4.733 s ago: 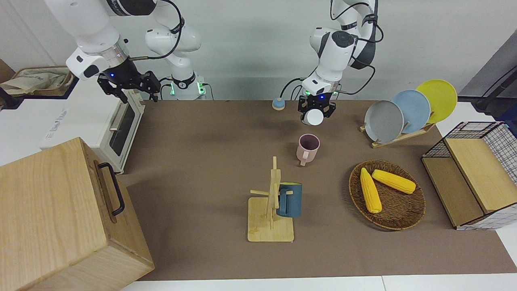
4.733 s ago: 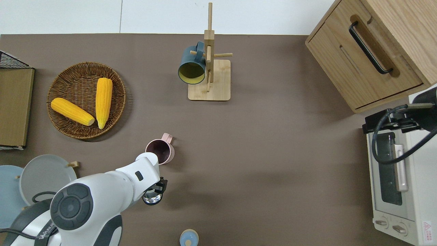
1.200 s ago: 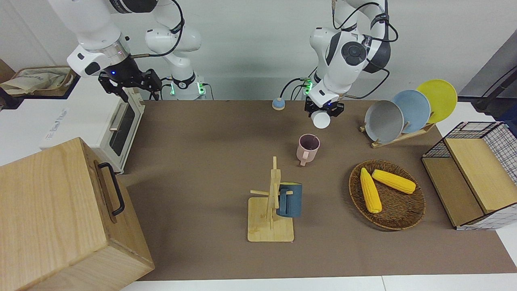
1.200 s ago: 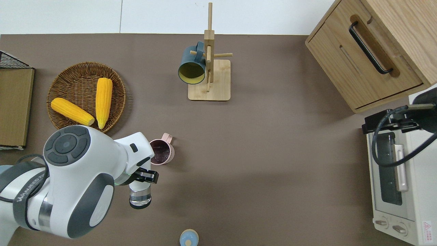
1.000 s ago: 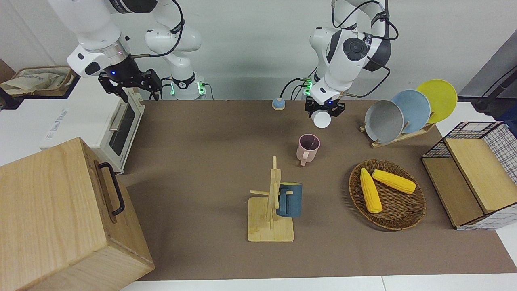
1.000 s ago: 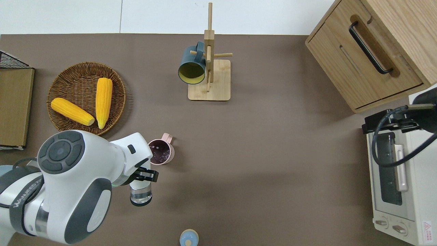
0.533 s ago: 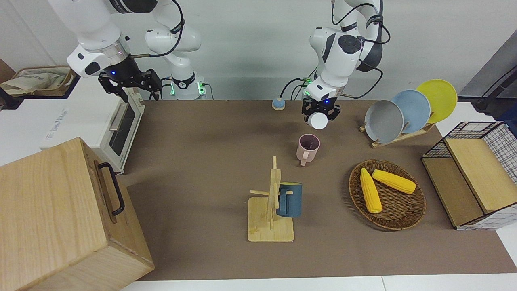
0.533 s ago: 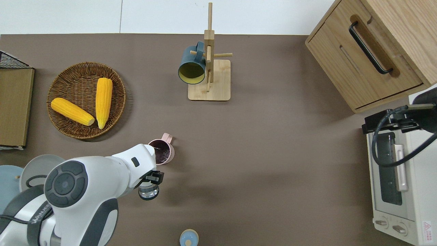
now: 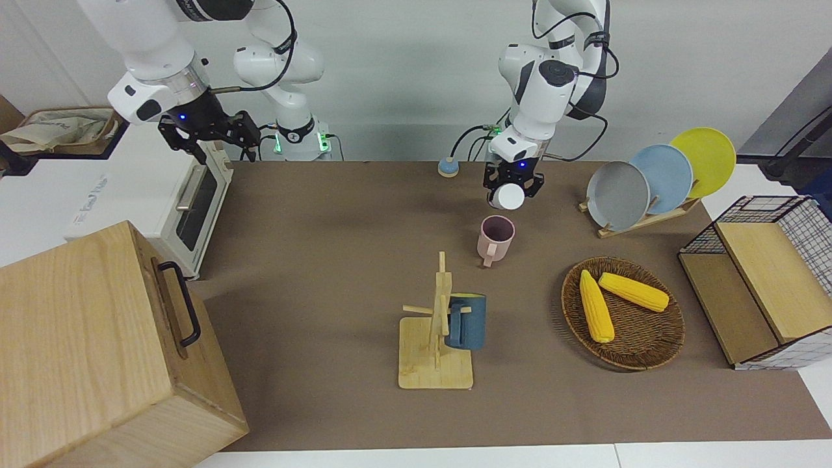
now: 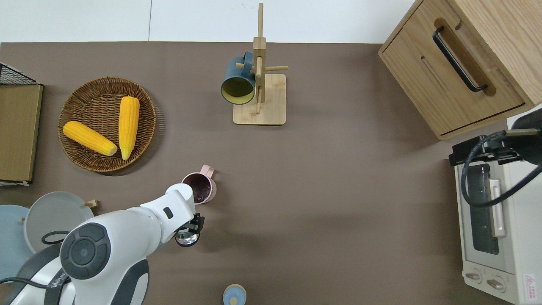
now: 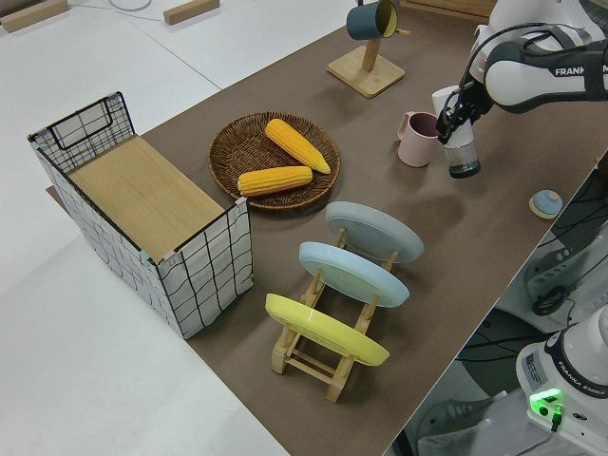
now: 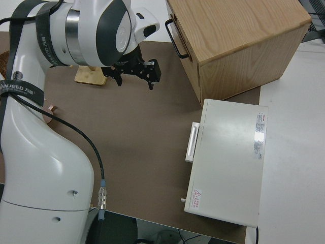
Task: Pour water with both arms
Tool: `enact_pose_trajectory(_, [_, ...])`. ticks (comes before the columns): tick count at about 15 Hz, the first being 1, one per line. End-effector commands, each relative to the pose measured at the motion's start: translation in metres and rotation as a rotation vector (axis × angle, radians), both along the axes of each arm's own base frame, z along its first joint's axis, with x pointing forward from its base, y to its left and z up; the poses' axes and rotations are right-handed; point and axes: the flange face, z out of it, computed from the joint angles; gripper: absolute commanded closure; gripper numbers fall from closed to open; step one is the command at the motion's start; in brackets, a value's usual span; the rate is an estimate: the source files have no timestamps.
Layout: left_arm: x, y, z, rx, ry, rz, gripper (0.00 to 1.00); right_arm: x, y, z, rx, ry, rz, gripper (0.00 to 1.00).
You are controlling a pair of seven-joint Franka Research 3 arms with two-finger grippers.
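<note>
My left gripper (image 9: 511,184) (image 10: 191,223) is shut on a white bottle (image 9: 507,196) (image 10: 186,239) (image 11: 463,154) with a clear lower end. The bottle hangs nearly upright over the brown mat, right beside the pink mug (image 9: 496,237) (image 10: 199,189) (image 11: 416,140). The mug stands upright on the mat with dark liquid showing inside. My right gripper (image 9: 211,144) (image 12: 136,76) is open and empty; that arm is parked.
A small blue cap (image 9: 447,168) lies near the robots. A wooden mug tree (image 9: 437,331) carries a dark blue mug. A wicker basket (image 9: 640,348) holds two corn cobs. A plate rack (image 9: 650,182), wire basket (image 9: 760,279), toaster oven (image 9: 188,208) and wooden cabinet (image 9: 97,351) ring the table.
The left arm has moved only a little, and the bottle is still nearly upright beside the pink mug. The right arm has not moved.
</note>
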Motion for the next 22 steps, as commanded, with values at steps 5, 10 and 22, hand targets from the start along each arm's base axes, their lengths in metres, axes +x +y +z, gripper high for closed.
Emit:
enact_pose_trajectory(5, [0.014,0.067,0.035,-0.053,-0.083,0.124,1.00,-0.004,-0.001,0.003,0.007,-0.008,0.015,0.015])
enact_pose_trajectory(10, [0.054,0.111,0.078,-0.032,-0.181,0.211,1.00,-0.004,-0.001,0.003,0.007,-0.008,0.015,0.015])
enact_pose_trajectory(22, [0.163,0.284,0.194,0.080,-0.437,0.345,1.00,-0.004,-0.001,0.003,0.007,-0.008,0.015,0.015])
